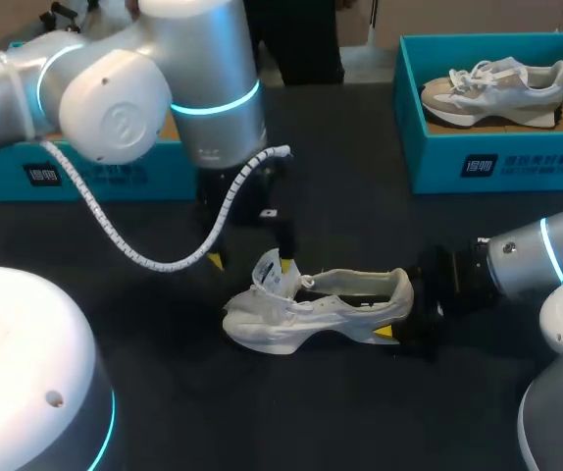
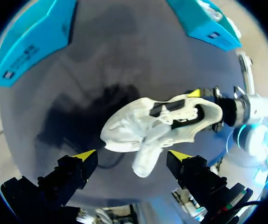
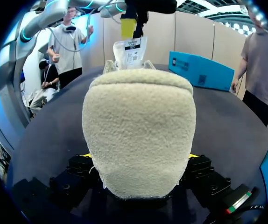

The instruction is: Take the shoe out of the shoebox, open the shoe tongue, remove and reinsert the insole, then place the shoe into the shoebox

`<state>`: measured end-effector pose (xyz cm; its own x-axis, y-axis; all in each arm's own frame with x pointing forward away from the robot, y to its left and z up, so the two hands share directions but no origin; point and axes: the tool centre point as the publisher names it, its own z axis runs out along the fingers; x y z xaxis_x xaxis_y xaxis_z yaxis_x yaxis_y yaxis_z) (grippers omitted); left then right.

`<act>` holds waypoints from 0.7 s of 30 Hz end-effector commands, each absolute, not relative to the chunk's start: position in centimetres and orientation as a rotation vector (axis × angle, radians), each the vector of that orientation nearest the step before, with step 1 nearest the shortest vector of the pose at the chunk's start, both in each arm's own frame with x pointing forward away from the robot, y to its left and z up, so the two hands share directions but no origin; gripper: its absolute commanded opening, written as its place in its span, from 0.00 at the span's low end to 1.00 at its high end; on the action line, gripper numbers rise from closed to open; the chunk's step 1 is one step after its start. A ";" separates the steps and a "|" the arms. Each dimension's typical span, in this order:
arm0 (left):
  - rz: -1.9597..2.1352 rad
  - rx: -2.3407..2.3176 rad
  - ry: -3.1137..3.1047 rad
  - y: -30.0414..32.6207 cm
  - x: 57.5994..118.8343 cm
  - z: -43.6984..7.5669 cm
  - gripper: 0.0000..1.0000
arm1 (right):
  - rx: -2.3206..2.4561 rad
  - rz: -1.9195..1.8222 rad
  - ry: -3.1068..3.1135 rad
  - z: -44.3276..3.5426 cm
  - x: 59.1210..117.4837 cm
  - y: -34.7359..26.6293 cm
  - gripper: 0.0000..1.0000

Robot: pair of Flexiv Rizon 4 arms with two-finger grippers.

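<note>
Dark table (image 1: 360,412) surface is noted across the whole work area. One white shoe (image 1: 311,309) is found near the middle of the table, lying outside both boxes, toe to the left and heel (image 3: 138,135) to the right.

The right gripper (image 1: 399,312) is brought in low from the right and is clamped on the heel, one finger on each side of it. In the right wrist view the heel is seen filling the space between the fingers.

The left gripper (image 2: 131,157) is positioned directly above the shoe. Its fingers are spread wide, with the yellow fingertips (image 2: 85,155) well apart. The raised tongue (image 1: 270,270) is seen standing up between them. It is not pinched from both sides. Whether one finger touches it cannot be told.

A teal shoebox (image 1: 497,162) is recorded at the far right of the table, with a beige sneaker (image 1: 497,88) lying inside it. A second teal box (image 1: 76,177) is recorded at the far left, partly hidden behind the left arm; some brown cardboard can be seen inside it.
</note>
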<state>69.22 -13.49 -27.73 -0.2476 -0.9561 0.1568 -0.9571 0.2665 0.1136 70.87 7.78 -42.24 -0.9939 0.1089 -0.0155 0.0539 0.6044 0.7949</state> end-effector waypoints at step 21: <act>-0.039 0.940 -2.917 -19.5 69.8 -21.6 0.00 | 0.141 1.358 2.756 -42.2 70.8 7.9 0.00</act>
<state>69.33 -18.78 -21.72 -0.8065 -0.5875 0.0668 -0.5876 0.8089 0.0207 70.87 7.78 -42.24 -0.9939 0.1089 -0.0155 0.0538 0.6044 0.7949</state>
